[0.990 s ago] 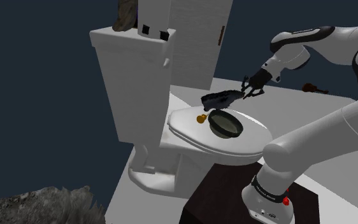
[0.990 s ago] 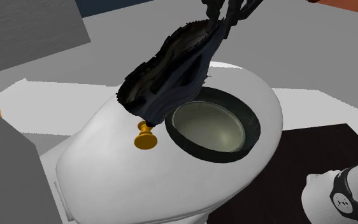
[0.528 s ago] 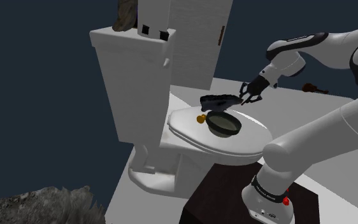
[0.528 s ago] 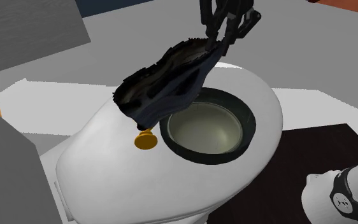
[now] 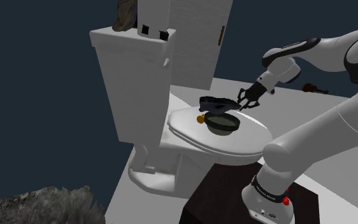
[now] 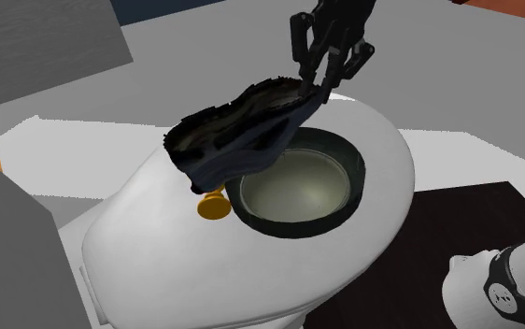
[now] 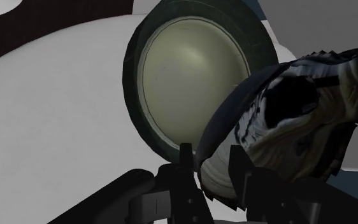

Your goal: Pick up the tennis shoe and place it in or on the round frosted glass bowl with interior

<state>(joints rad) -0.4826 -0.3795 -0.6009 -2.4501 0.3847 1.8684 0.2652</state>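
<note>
A dark tennis shoe [image 6: 237, 138] hangs sole-up over the far rim of the round bowl [image 6: 293, 190], which has a dark rim and a pale interior and rests on the closed white toilet lid [image 6: 158, 271]. My black gripper [image 6: 319, 82] is shut on the shoe's heel end. In the shoulder view the shoe [image 5: 216, 102] hovers just above the bowl [image 5: 223, 123] with the gripper [image 5: 241, 102] at its right. The wrist view has the fingers [image 7: 185, 167] clasping the shoe's [image 7: 279, 127] edge, the bowl [image 7: 190, 70] beyond.
A small gold knob [image 6: 213, 206] stands on the lid beside the bowl, under the shoe's toe. The white cistern [image 5: 123, 63] rises at the shoulder view's left. A small brown object [image 5: 311, 88] lies on the floor far behind. The dark stand [image 5: 235, 197] is below.
The gripper has lowered and carried the shoe toward the cistern side, so the shoe now hangs closer over the bowl's rim. The bowl has also slid a little toward the knob.
</note>
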